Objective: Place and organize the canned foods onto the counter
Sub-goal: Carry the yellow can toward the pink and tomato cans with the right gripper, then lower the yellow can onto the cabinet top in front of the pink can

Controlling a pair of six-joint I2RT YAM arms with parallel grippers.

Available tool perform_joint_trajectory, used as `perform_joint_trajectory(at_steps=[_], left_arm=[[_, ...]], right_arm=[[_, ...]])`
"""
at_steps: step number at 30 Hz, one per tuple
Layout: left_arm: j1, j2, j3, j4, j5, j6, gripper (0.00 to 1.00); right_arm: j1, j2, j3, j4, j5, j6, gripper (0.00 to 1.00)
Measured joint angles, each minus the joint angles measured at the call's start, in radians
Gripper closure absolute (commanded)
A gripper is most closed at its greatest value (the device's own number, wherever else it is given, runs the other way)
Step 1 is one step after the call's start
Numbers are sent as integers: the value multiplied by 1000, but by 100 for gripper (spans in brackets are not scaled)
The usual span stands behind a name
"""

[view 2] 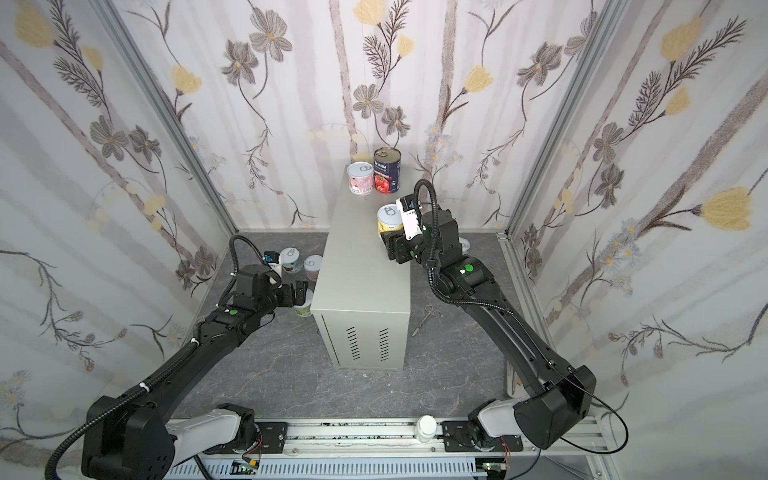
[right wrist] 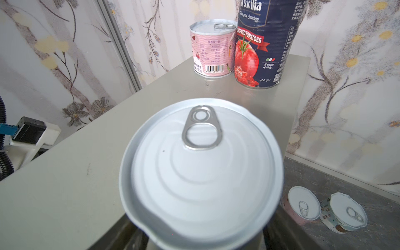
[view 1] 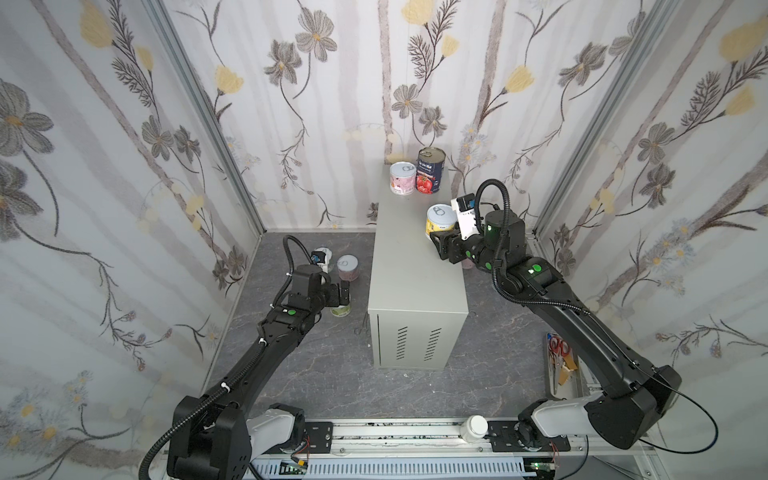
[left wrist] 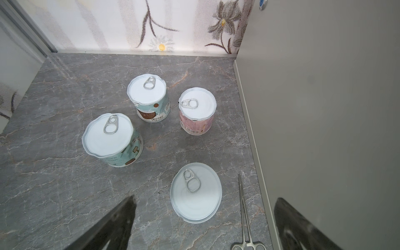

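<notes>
Yellow can (view 1: pixel 439 218): upright at the counter's (view 1: pixel 411 266) right edge, short of its far end. I judge it sits on that side because my right arm reaches in from there. I cannot tell whether its base rests on the top.
Right gripper (view 1: pixel 442 245): the jaws flank the yellow can low on its body, leaving the lid clear. I cannot tell whether they press it.
Counter's far end: pink can (view 1: pixel 402 178) and tomato can (view 1: pixel 431 170) stand upright and touching, probably packed back to keep the near top free.
Left gripper (left wrist: pixel 205 200): spread wide and empty above the green can (left wrist: pixel 195 192) on the floor just left of the counter, wide enough, I judge, to clear its rim.
Floor left of counter: teal can (left wrist: pixel 112 138) and two others, upright and apart.
Scissors (left wrist: pixel 243 216): between the green can and the counter's wall, where they could snag.
Floor right of counter: floor pair (right wrist: pixel 303 204), waiting.
</notes>
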Motion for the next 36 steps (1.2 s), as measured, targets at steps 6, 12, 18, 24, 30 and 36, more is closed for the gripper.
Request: perform_joint_trajectory(at_steps=[6,12,18,24,30,36], left_arm=[[0,0,-15,-5,0,-9,0],[0,3,-26,-10,1,-12,0],[0,6,-26,-11,-1,-12,0],[0,6,-26,-12,-7,-12,0],[0,6,-26,-14,-8,-12,0],[0,6,-26,-14,-14,-12,0]], right_arm=[[-13,34,12,35,-3,0,31],[-27,87,48,64,-18,0,33],[-34,147,99,81,-25,0,34],[-34,173,119,90,-25,0,34],[-38,189,128,107,-24,0,35],[-46,190,128,107,-26,0,36]])
